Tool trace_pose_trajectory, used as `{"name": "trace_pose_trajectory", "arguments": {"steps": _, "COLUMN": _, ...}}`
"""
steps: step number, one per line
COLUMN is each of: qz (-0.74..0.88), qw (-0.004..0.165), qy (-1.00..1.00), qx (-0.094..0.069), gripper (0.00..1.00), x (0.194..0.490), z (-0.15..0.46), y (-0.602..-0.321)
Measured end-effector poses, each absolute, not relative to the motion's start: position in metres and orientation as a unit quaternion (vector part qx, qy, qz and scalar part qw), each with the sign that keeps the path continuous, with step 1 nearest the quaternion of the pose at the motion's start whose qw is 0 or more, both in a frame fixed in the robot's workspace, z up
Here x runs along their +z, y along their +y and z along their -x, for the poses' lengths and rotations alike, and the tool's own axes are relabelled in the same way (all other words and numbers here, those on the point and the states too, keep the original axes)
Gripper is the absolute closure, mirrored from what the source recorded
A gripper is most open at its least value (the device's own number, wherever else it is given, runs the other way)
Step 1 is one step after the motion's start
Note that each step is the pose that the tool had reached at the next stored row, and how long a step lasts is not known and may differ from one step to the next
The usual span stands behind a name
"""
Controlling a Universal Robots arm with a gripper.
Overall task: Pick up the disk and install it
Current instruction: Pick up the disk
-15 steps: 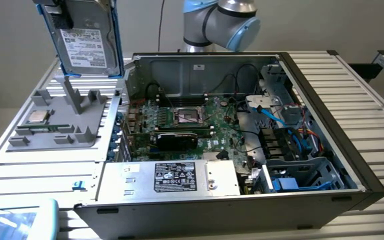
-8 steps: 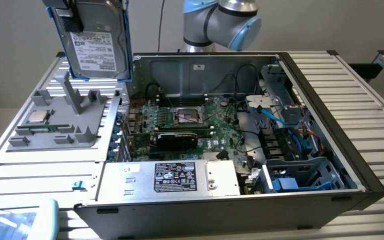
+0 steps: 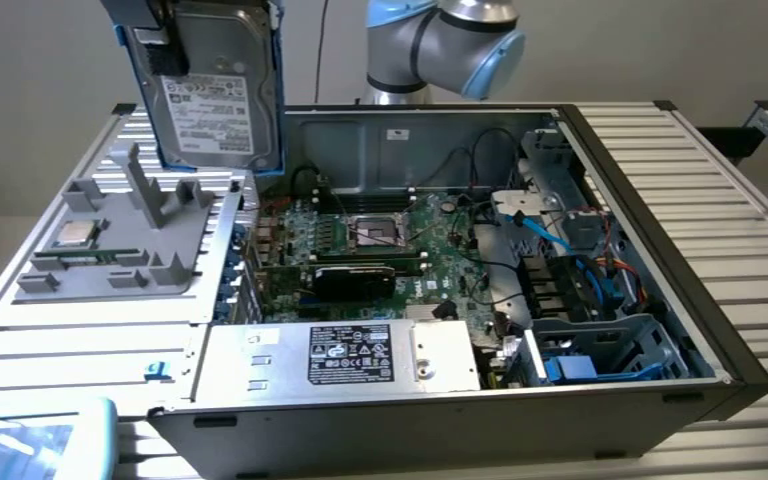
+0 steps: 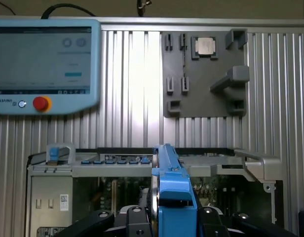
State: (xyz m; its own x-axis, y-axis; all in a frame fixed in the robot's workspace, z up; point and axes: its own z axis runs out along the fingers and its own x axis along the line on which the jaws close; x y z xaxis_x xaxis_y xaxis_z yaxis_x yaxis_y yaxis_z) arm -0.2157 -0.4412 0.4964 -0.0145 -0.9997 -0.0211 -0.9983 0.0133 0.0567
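Blue plastic of the disk carrier frame stands edge-on closest to the wrist camera, clamped between the black fingers of the pincer, which is closed partway onto the frame from both sides. In the exterior view the disk hangs upright in the air, white label facing out, above the rear corner of the open computer case on the exterior view's left, touching nothing below it. Inside the case lie one green motherboard with loose cables around it, one silver box with a black label along the near edge, and one blue-grey drive cage in the near corner on the exterior view's right, with a blue part low inside it. Just beside the case, on the exterior view's left, one grey fixture tray rests on the slatted metal surface and holds one small square silver chip. One light-blue teach pendant with a red button lies on the surface near the tray. One disk, one chip, one case and one arm are in view.
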Motion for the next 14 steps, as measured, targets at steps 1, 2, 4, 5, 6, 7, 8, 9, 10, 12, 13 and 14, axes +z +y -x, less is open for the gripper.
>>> {"name": "trace_pose_trajectory", "arguments": {"steps": 1, "qz": -0.702, "qw": 0.012, "qy": -0.712, "qx": -0.028, "gripper": 0.63, "x": 0.496, "z": 0.213, "y": -0.443}}
{"name": "trace_pose_trajectory", "arguments": {"steps": 2, "qz": -0.702, "qw": 0.012, "qy": -0.712, "qx": -0.028, "gripper": 0.63, "x": 0.496, "z": 0.21, "y": -0.446}}
{"name": "trace_pose_trajectory", "arguments": {"steps": 4, "qz": -0.702, "qw": 0.012, "qy": -0.712, "qx": -0.028, "gripper": 0.63, "x": 0.496, "z": 0.203, "y": -0.45}}
{"name": "trace_pose_trajectory", "arguments": {"steps": 5, "qz": -0.702, "qw": 0.012, "qy": -0.712, "qx": -0.028, "gripper": 0.63, "x": 0.496, "z": 0.2, "y": -0.453}}
{"name": "trace_pose_trajectory", "arguments": {"steps": 6, "qz": -0.702, "qw": 0.012, "qy": -0.712, "qx": -0.028, "gripper": 0.63, "x": 0.496, "z": 0.197, "y": -0.455}}
{"name": "trace_pose_trajectory", "arguments": {"steps": 7, "qz": -0.702, "qw": 0.012, "qy": -0.712, "qx": -0.028, "gripper": 0.63, "x": 0.496, "z": 0.194, "y": -0.457}}
{"name": "trace_pose_trajectory", "arguments": {"steps": 8, "qz": -0.702, "qw": 0.012, "qy": -0.712, "qx": -0.028, "gripper": 0.63, "x": 0.496, "z": 0.19, "y": -0.459}}
{"name": "trace_pose_trajectory", "arguments": {"steps": 9, "qz": -0.702, "qw": 0.012, "qy": -0.712, "qx": -0.028, "gripper": 0.63, "x": 0.496, "z": 0.186, "y": -0.461}}
{"name": "trace_pose_trajectory", "arguments": {"steps": 10, "qz": -0.702, "qw": 0.012, "qy": -0.712, "qx": -0.028, "gripper": 0.63, "x": 0.496, "z": 0.183, "y": -0.462}}
{"name": "trace_pose_trajectory", "arguments": {"steps": 12, "qz": -0.702, "qw": 0.012, "qy": -0.712, "qx": -0.028, "gripper": 0.63, "x": 0.496, "z": 0.175, "y": -0.465}}
{"name": "trace_pose_trajectory", "arguments": {"steps": 13, "qz": -0.702, "qw": 0.012, "qy": -0.712, "qx": -0.028, "gripper": 0.63, "x": 0.496, "z": 0.172, "y": -0.467}}
{"name": "trace_pose_trajectory", "arguments": {"steps": 14, "qz": -0.702, "qw": 0.012, "qy": -0.712, "qx": -0.028, "gripper": 0.63, "x": 0.497, "z": 0.168, "y": -0.468}}
